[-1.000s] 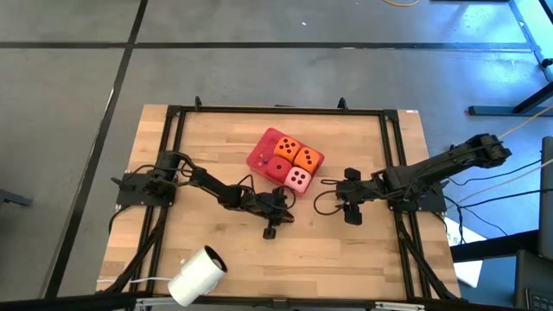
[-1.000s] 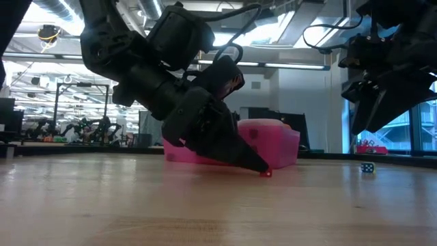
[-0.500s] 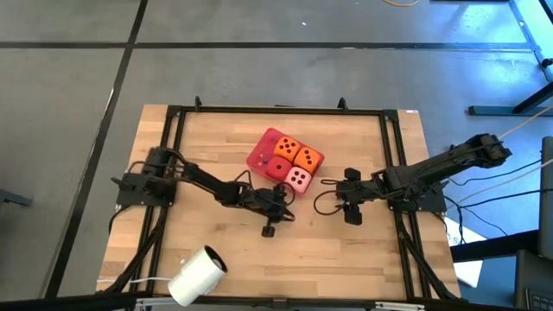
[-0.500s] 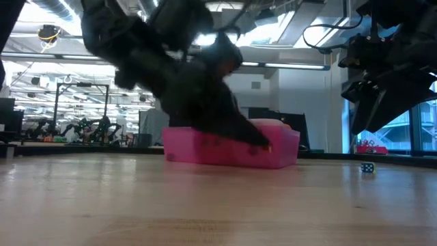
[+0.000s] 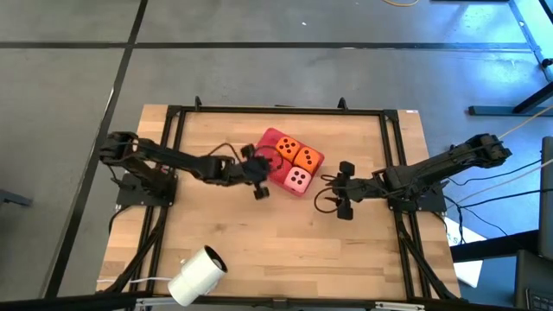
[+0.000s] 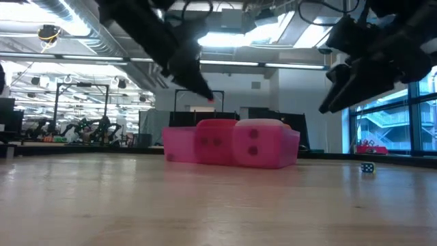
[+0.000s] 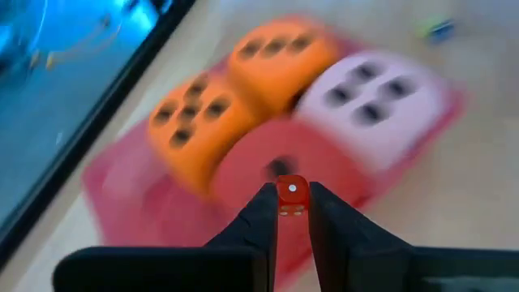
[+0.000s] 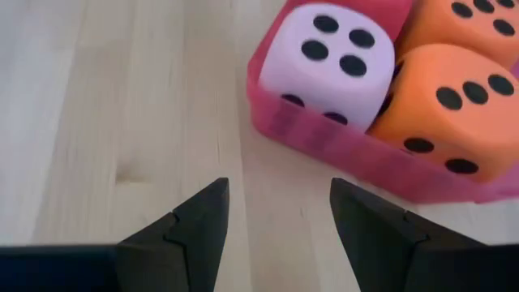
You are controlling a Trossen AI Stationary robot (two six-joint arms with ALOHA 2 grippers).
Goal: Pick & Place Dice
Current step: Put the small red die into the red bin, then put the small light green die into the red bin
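We see all four big dice sitting in the red tray (image 5: 263,143), which lies near the far edge of the bench (image 5: 216,250), about midway along it. The two orange dice (image 5: 298,153) fill the tray's far half, the pink die (image 5: 299,179) sits at its near right corner showing four pips, and the red die (image 7: 268,158) takes the near left spot, half hidden from above by the left arm. The left gripper (image 7: 290,203) hovers right over that red die, off the bench, its fingers pinched narrow around a tiny red die (image 7: 291,193) with white pips. The right gripper (image 8: 276,215) waits just to the right of the tray, raised off the wood, fingers standing apart with nothing between them, pointed at the pink die's side of the tray. Near the bench's front left corner lies a white roll (image 5: 197,275). A small blue die (image 6: 367,167) rests alone to the right of the tray, under the right arm.
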